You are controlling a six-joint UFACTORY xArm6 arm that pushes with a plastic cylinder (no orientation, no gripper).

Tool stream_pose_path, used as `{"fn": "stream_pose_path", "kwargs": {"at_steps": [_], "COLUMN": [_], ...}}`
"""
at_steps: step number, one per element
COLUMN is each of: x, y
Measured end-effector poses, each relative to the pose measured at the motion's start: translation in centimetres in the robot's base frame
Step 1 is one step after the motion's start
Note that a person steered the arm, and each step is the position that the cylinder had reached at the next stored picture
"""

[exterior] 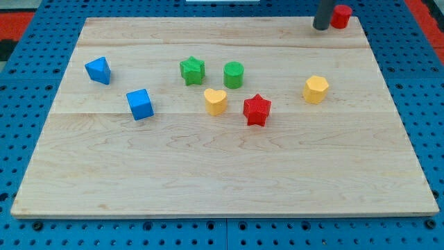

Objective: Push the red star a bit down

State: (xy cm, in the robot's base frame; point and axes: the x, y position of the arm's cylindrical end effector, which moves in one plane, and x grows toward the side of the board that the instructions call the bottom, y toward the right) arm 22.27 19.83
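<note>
Wooden board (222,173) on a blue pegboard surface (28,83). No claw on this arm, just a dark rod, so nothing to call released or clenched; nothing is held. My tip (320,28) sits at the board's far edge, about 1 o'clock from board centre, touching or just beside a red cylinder.

Red star (257,110) lies near board centre, slightly toward 3 o'clock, well apart from the tip, which is at roughly 1 o'clock from it.

Yellow heart (216,101) just beside the star at 9 o'clock. Green cylinder (234,74) at 11 o'clock from the star, green star (192,70) next to it at 9 o'clock. Yellow hexagon-like block (315,89) at 2 o'clock from the star. Two blue blocks toward 9 o'clock: a cube (139,104) and a pointed one (98,70).
</note>
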Motion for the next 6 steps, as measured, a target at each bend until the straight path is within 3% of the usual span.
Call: {"fn": "stream_pose_path", "kwargs": {"at_steps": [2, 5, 6], "x": [7.3, 16.3, 20.1], "y": [-2.2, -15.4, -16.0]}}
